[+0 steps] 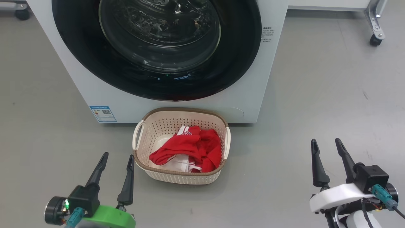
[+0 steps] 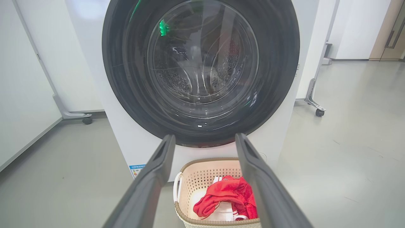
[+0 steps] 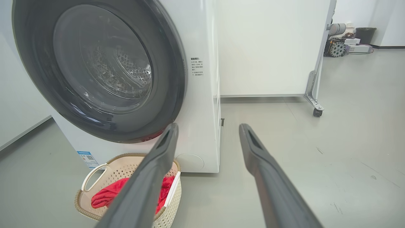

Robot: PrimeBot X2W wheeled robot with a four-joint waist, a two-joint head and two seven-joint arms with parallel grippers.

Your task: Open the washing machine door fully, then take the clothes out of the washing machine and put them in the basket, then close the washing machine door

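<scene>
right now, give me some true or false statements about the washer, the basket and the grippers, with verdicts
1. The washing machine door is shut against the washing machine. True.
2. The red clothes lie inside the drum. False: they lie in the basket.
3. The left gripper is clamped on a basket handle. False: it is open and holds nothing.
4. The right gripper is open and empty, off to the basket's right. True.
5. The basket stands on the floor right in front of the washing machine. True.
</scene>
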